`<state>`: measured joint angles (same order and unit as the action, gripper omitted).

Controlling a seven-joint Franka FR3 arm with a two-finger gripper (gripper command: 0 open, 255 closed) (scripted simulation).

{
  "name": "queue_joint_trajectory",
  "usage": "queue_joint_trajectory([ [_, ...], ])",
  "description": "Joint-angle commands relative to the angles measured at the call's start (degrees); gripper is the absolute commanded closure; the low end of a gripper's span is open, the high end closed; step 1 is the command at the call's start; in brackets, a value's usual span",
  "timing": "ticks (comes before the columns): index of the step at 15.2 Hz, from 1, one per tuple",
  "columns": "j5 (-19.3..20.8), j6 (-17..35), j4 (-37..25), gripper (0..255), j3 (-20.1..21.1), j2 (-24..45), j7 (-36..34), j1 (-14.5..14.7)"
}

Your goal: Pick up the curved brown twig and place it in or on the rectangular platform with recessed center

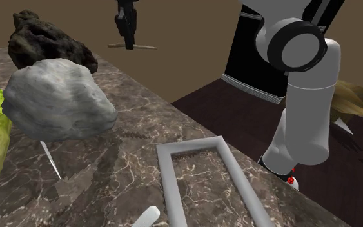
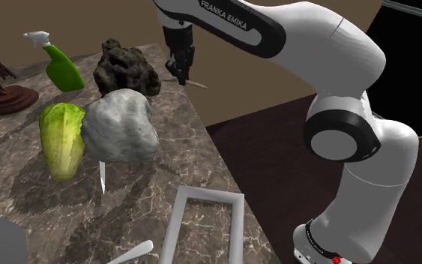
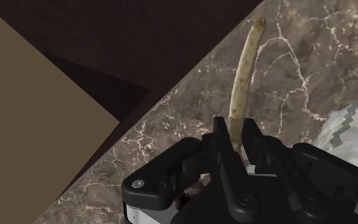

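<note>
One end only: your gripper [image 3: 234,130] is clamped on the twig [image 3: 244,70], in the air over the table [image 1: 135,167] edge. Swing fast toward the grey frame [image 1: 238,171] and it may pivot, slip, or clip the rock [image 1: 57,100].

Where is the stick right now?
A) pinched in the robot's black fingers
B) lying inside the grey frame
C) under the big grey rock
A: the wrist view shows the twig clasped between the fingers of the gripper, and the grey frame has nothing lying in it.
</note>
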<state>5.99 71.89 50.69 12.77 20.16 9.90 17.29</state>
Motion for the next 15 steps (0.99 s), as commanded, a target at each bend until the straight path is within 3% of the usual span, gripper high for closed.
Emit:
queue_joint_trajectory([
  [1, 0.8, -3.6, -6.4, 255, 0.0, 2.9, -0.2, 1.0],
  [2, 0.9, -4.0, -7.2, 255, 0.0, 3.3, -0.2, 1.1],
  [4, -0.7, 0.1, 4.2, 255, 0.7, -4.0, -1.8, 0.6],
  [8, -2.9, 4.2, 17.9, 255, 1.8, -13.8, -4.9, 1.2],
  [15, -6.2, 6.9, 32.4, 255, 4.4, -25.8, -10.7, 3.6],
])
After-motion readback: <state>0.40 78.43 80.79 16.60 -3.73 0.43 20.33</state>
